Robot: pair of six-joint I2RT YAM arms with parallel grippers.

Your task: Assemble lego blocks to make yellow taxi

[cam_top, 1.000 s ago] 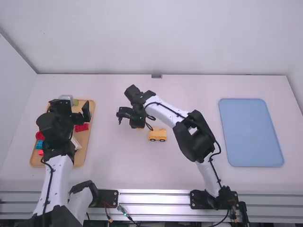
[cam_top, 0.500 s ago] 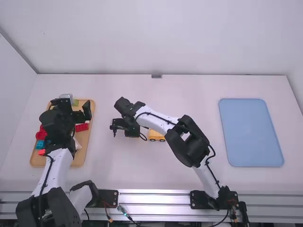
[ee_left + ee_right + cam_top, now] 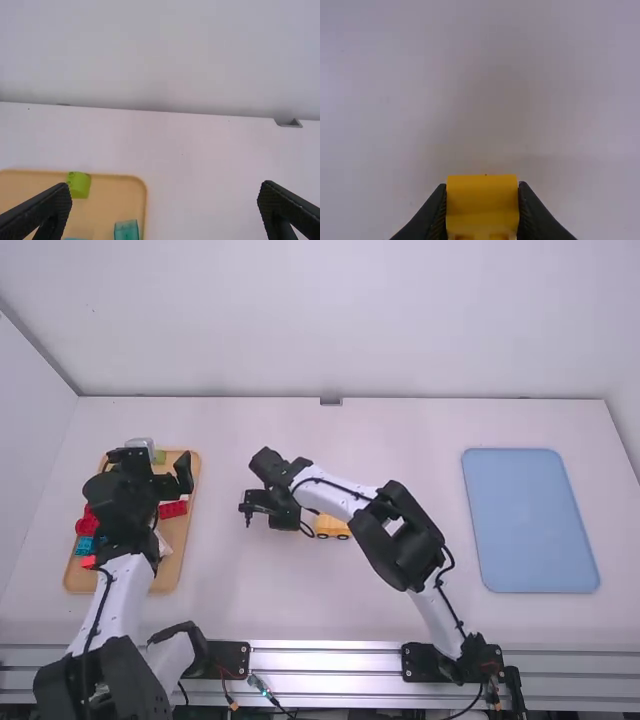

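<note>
White wall point(image 3: 340, 320) stands upright behind the white surface point(image 3: 400, 425). A second white wall point(image 3: 30, 430) adjoins at the left corner. Lighting is even and diffuse; the surface is pale and smooth.

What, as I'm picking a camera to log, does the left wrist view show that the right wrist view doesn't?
Left wrist view: the tan tray with a green piece and a teal block, the wall, and the open left gripper.
Right wrist view: a yellow block clamped in the right gripper.
Both: black gripper fingers at the bottom edge, a pale background.
</note>
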